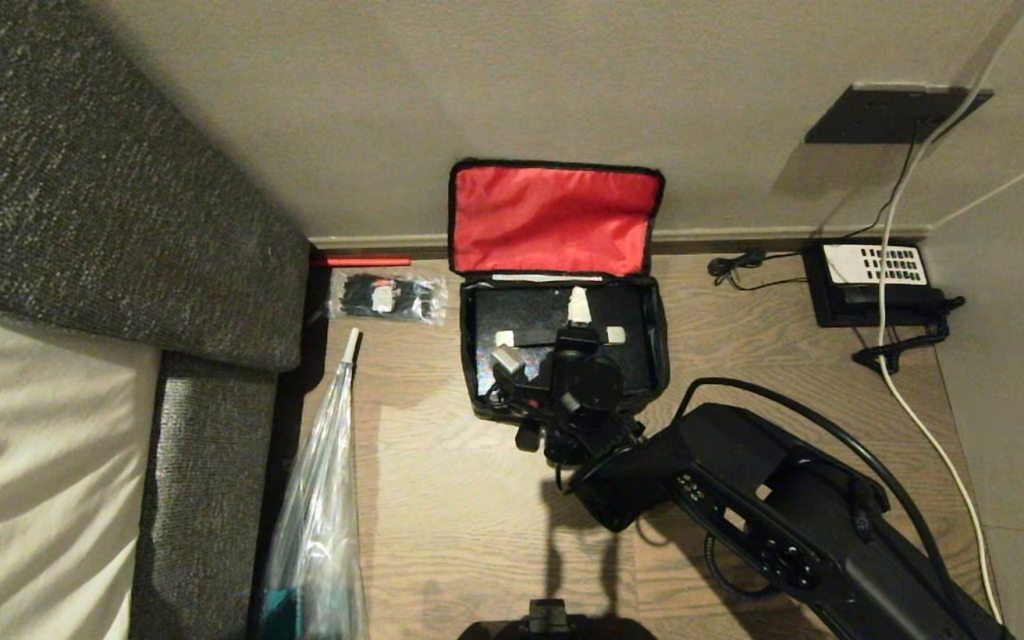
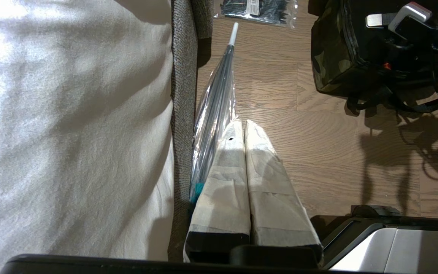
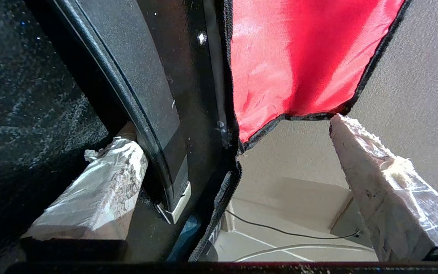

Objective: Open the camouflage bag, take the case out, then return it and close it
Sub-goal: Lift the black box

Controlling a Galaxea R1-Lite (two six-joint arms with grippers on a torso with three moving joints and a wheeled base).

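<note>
Item: camouflage bag [image 1: 654,329], on the wood floor [image 1: 441,498] against the back wall, between the packet of zip ties [image 1: 385,297] and the telephone [image 1: 872,283]. Lid flap thrown back and leaning on the wall, red lining [image 1: 555,219] facing out. Bag open.

Item: case [image 1: 521,316], black, flat, lying inside the bag and filling most of it. Long axis runs side to side, parallel to the wall. Handle [image 3: 143,114] runs along the same axis, whitish caps at its ends.

Item: right gripper [image 1: 576,322], reaching down into the bag from the near side. Jaws spread wide, holding nothing. In the right wrist view one padded finger [image 3: 93,198] sits down beside the handle, on the case side; the other [image 3: 386,190] stands well apart, out past the flap edge over the wall side. The handle lies between the two fingers, nearer the first.

Item: left gripper [image 2: 243,182], parked well above the floor near the sofa [image 2: 183,114] and the clear plastic bag [image 2: 213,114], fingers pressed together, empty, well apart from the camouflage bag.

Assessment: right arm is the nearer by far. The jaws appear to straddle the handle across its length, so closing there looks the sensible grip, whether to lift the case or having just set it down; which, cannot be told.
</note>
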